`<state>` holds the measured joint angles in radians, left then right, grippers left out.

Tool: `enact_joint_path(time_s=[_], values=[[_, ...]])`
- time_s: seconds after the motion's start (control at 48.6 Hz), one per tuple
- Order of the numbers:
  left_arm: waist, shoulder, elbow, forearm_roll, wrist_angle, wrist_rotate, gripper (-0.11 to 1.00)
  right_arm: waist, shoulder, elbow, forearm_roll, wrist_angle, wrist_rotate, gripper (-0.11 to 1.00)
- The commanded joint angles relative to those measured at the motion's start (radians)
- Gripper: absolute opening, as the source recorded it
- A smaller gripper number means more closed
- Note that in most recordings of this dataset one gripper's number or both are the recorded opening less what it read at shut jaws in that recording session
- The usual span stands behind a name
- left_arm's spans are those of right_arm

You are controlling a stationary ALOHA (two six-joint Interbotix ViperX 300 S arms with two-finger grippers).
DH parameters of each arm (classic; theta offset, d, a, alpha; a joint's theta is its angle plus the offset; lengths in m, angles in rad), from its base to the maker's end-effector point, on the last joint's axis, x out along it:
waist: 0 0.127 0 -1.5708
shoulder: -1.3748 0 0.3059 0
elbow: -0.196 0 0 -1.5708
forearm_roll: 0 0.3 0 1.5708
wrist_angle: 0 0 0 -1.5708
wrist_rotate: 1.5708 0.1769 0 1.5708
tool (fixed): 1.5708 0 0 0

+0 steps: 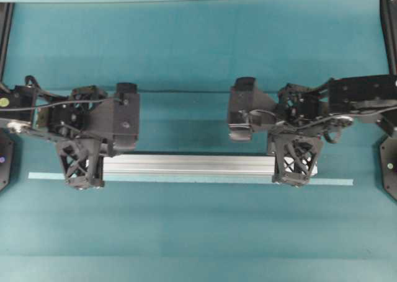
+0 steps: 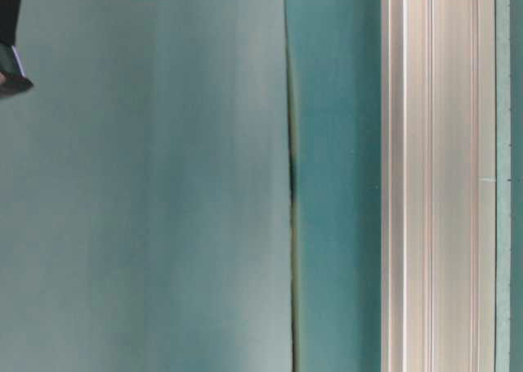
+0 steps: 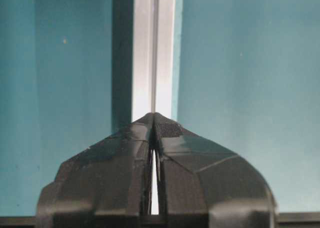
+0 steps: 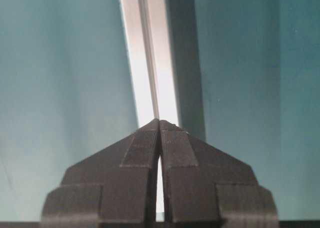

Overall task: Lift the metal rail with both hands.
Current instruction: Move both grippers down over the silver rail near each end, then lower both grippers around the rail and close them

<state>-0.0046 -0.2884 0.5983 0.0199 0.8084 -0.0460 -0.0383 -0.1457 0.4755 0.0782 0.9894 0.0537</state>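
The metal rail (image 1: 189, 164) is a grooved silver bar lying across the teal table, left to right. My left gripper (image 1: 84, 181) sits over its left end and my right gripper (image 1: 296, 180) over its right end. In the left wrist view the left gripper (image 3: 153, 115) is shut, tips touching, and the rail (image 3: 153, 47) runs away beyond them. The right gripper (image 4: 159, 121) is shut the same way over the rail (image 4: 150, 52). Neither pair of fingers has anything between them. The table-level view shows the rail (image 2: 429, 176) close up.
A thin pale blue-green strip (image 1: 335, 182) lies along the rail's front side and reaches past both ends. Black frame posts (image 1: 388, 28) stand at the table's sides. A seam (image 2: 292, 176) crosses the teal cover behind the rail.
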Motion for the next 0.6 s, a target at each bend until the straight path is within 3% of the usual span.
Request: enact_joint_path(time_s=[0.0, 0.37, 0.473, 0.576], values=[[-0.003, 0.005, -0.021, 0.003, -0.003, 0.0, -0.01, 0.005, 0.015, -0.017, -0.002, 0.005, -0.012, 0.01], [-0.005, 0.011, 0.0, 0.003, -0.04, 0.052, 0.02, 0.009, 0.017, -0.012, 0.002, 0.018, -0.018, 0.06], [0.0, 0.014, 0.0, 0.006, -0.026, 0.046, 0.13, 0.011, 0.017, -0.008, 0.002, 0.006, -0.017, 0.18], [-0.005, 0.014, 0.0, 0.003, -0.026, 0.054, 0.38, 0.012, 0.017, -0.002, 0.0, -0.017, -0.014, 0.43]])
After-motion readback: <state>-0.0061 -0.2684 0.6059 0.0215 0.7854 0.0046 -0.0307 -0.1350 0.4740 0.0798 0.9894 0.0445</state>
